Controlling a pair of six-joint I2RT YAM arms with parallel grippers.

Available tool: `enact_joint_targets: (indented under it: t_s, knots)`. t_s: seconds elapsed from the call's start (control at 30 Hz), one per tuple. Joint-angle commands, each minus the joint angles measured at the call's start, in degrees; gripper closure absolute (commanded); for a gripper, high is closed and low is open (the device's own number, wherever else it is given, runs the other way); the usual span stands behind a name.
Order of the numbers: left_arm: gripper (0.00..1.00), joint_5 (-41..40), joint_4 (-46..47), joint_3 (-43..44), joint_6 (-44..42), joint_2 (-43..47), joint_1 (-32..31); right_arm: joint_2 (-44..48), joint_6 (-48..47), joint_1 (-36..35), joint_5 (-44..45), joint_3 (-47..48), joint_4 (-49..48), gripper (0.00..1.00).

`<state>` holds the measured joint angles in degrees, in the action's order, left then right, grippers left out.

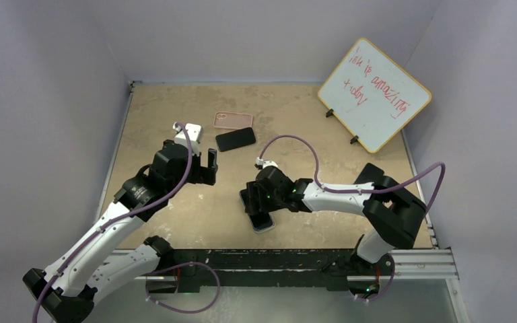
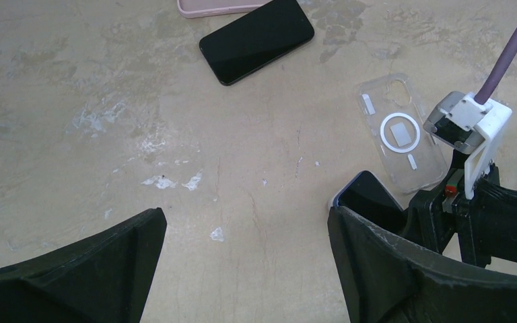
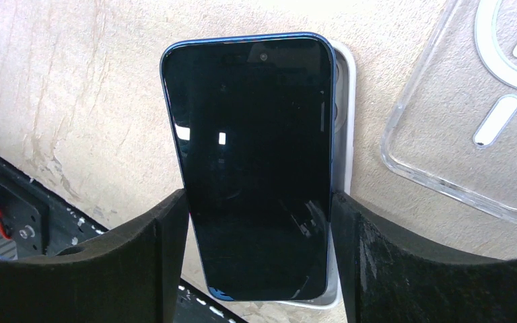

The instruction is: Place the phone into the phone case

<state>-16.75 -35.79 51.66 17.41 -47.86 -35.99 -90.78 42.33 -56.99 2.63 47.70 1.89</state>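
A blue-edged phone [image 3: 256, 161] with a dark screen sits between the fingers of my right gripper [image 3: 259, 202], which is shut on its long sides. Under it lies a white-rimmed phone case [image 3: 345, 121]. The case's rim shows along the phone's right side and bottom end, so the phone sits slightly skewed over it. From above, the right gripper [image 1: 261, 196] is at the near middle of the table, with the phone [image 1: 262, 222] sticking out toward the front edge. My left gripper [image 2: 244, 215] hangs open over bare table to the left, its fingers well away from the phone.
A clear case with a white ring [image 2: 400, 134] lies just beyond the right gripper. Farther back are a second black phone [image 1: 235, 139] and a pink case [image 1: 233, 120]. A whiteboard [image 1: 375, 94] stands at the back right. A black rail [image 1: 276, 259] runs along the front edge.
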Motion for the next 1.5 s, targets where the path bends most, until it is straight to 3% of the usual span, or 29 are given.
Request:
enact_joint_targets:
  t_s: [0.0,0.3,0.43,0.57,0.8,1.13,1.27,1.47]
  knots:
    - [0.05,-0.8,0.4,0.6,0.8,0.0,0.4,-0.6,-1.1,-0.4,2.0,2.3,0.7,0.44]
    - [0.06,-1.0,0.4,0.6,0.9,-0.1,0.5,0.9,-2.1,-0.9,2.7,1.9,1.2,0.30]
    - [0.07,-1.3,0.3,0.6,1.0,-0.4,0.5,1.6,-2.0,-0.9,2.8,2.0,1.9,0.17]
    - [0.08,-1.6,0.2,0.6,1.5,-0.5,0.5,2.8,-1.7,-0.9,2.7,2.0,2.6,0.14]
    - [0.14,1.1,0.0,-0.2,4.7,-1.1,0.6,7.2,-1.3,-0.8,1.8,1.1,5.1,0.16]
    - [0.31,25.1,11.4,-10.0,14.6,-7.0,0.5,11.8,-4.0,0.9,4.7,-2.6,5.8,0.32]
    - [0.34,30.0,16.6,-13.4,16.5,-10.1,0.4,12.0,-4.4,4.0,-0.5,-5.2,2.6,0.39]
    - [0.45,35.4,24.9,-17.7,20.3,-14.7,0.4,12.8,-3.2,8.5,-8.9,-10.4,-3.8,0.48]
